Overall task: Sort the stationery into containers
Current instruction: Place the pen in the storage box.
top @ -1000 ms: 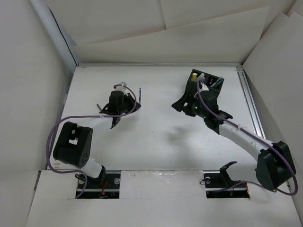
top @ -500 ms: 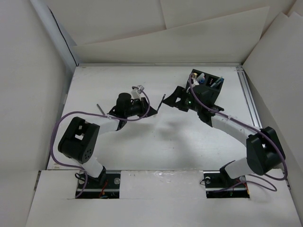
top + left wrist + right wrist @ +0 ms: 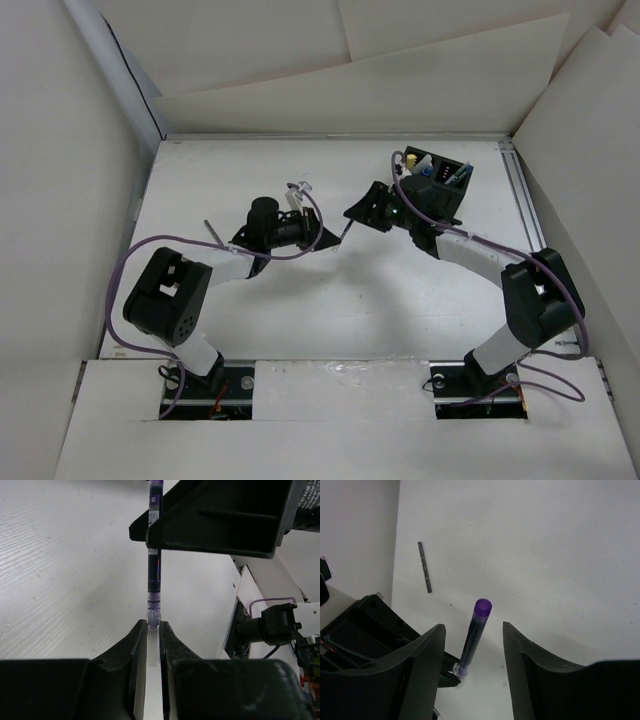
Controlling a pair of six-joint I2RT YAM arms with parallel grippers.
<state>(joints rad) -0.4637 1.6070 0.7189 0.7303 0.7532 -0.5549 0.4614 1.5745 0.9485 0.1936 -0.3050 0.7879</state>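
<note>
1. A slim grey stick (image 3: 210,229) lies flat on the white table (image 3: 300,320), near the left arm's elbow and well apart from both grippers.
2. The left gripper (image 3: 328,240) reaches toward the middle of the table. Its fingers (image 3: 142,635) are pinched narrow on the clear end of a purple pen (image 3: 154,575).
3. The pen is off the table, held in the air at one end only. It runs from the left gripper's tips to the right gripper, and its round purple end faces the right wrist camera.
4. The right gripper (image 3: 352,213) meets the left one from the other side. Its fingers (image 3: 427,650) stand wide on either side of the pen, with a gap showing on both sides in the wrist view, so they do not grip it.
5. The black two-compartment box (image 3: 442,159) sits at the far right of the table, behind the right arm. Something yellow shows in its left compartment and something slim and blue in its right one.
</note>
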